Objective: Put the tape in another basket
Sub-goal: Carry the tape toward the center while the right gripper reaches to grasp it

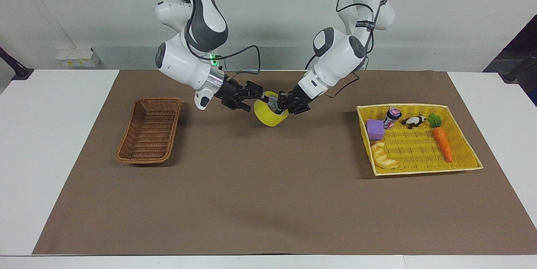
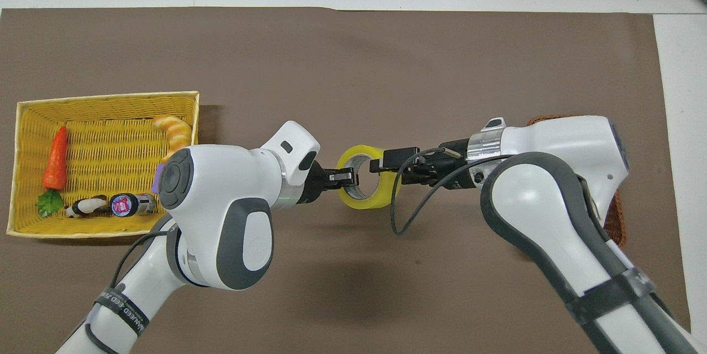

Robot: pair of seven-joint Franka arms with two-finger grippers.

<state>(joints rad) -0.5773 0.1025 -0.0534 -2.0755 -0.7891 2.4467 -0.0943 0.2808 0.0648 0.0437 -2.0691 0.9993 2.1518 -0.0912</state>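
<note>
1 tape (image 1: 269,115) hangs above the middle of the counter (image 1: 268,202), toward the edge where the robots stand, with the left hand (image 1: 282,106) clamped on its rim; the right hand (image 1: 254,97) is at the roll's other rim, fingers parted around it. There are 2 baskets: 1 brown basket (image 1: 149,136) toward the right arm's end, holding nothing. 1 yellow tray (image 1: 423,171) toward the left arm's end holds 5 things: 1 purple cube (image 1: 374,129), 1 small bottle (image 1: 392,117), 1 panda figure (image 1: 413,121), 1 carrot (image 1: 441,138) and 1 bread piece (image 1: 384,156).

I see the desk (image 1: 268,202) carrying a brown mat (image 1: 260,185); the wicker basket (image 1: 149,136) sits past my right claw (image 1: 248,100), the yellow tray (image 1: 419,141) past my left claw (image 1: 284,105).
</note>
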